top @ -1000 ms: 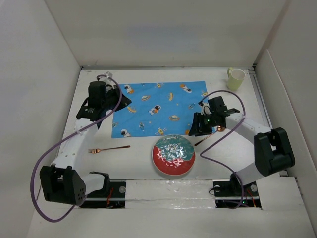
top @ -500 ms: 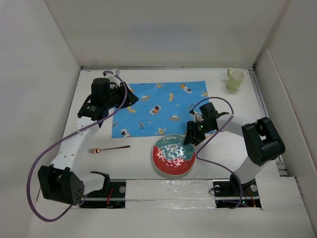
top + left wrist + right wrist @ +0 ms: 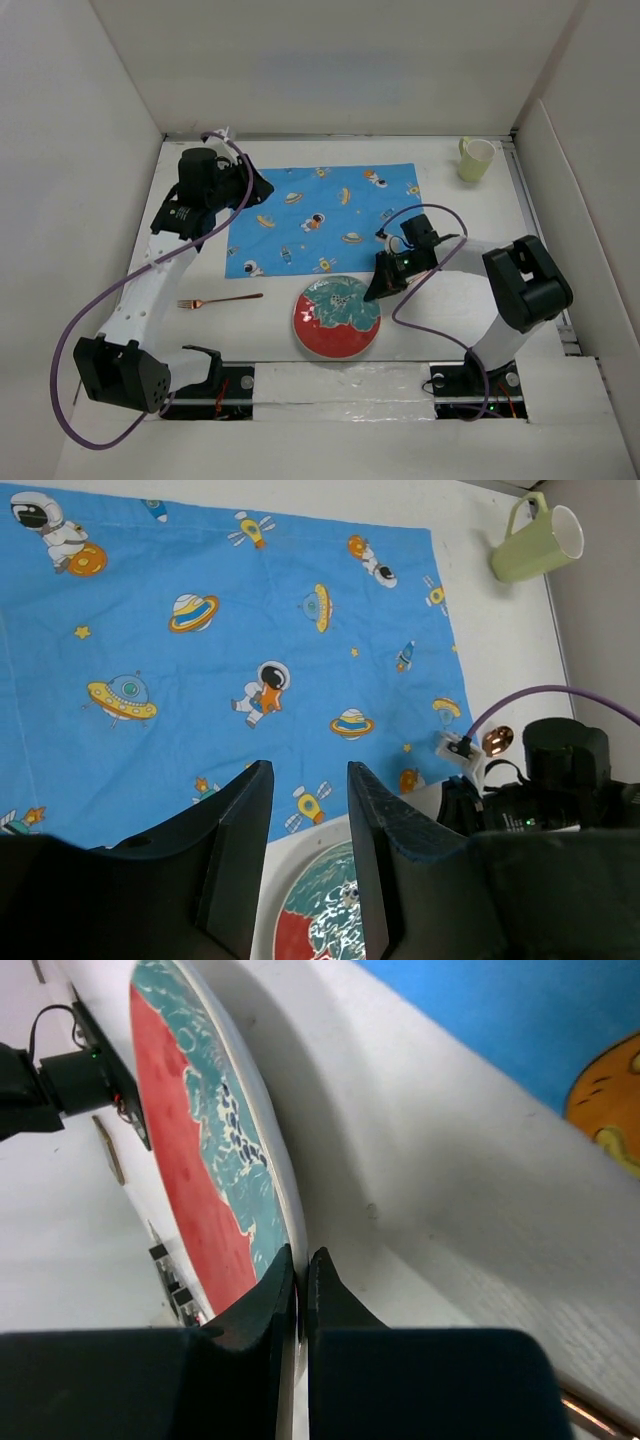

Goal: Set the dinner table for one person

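A red and teal plate [image 3: 337, 318] lies on the white dinner table [image 3: 250, 335], just in front of the blue astronaut placemat [image 3: 320, 215]. My right gripper [image 3: 372, 292] is shut on the plate's right rim; in the right wrist view the two fingers pinch the thin white edge of the plate [image 3: 200, 1160] at my right gripper [image 3: 300, 1255]. My left gripper [image 3: 258, 190] hovers open over the placemat's far left corner, with nothing between its fingers. In the left wrist view my left gripper [image 3: 308, 770] frames the placemat [image 3: 200, 660] and the plate [image 3: 320, 910].
A copper fork [image 3: 220, 300] lies on the table left of the plate. A pale green mug [image 3: 476, 158] stands at the far right corner. A copper spoon [image 3: 497, 741] shows beside the right arm [image 3: 560, 780]. White walls enclose the table.
My right gripper moved left to the plate and shut on its rim; the plate shifted slightly left. My left gripper opened and drew back over the placemat's far left corner.
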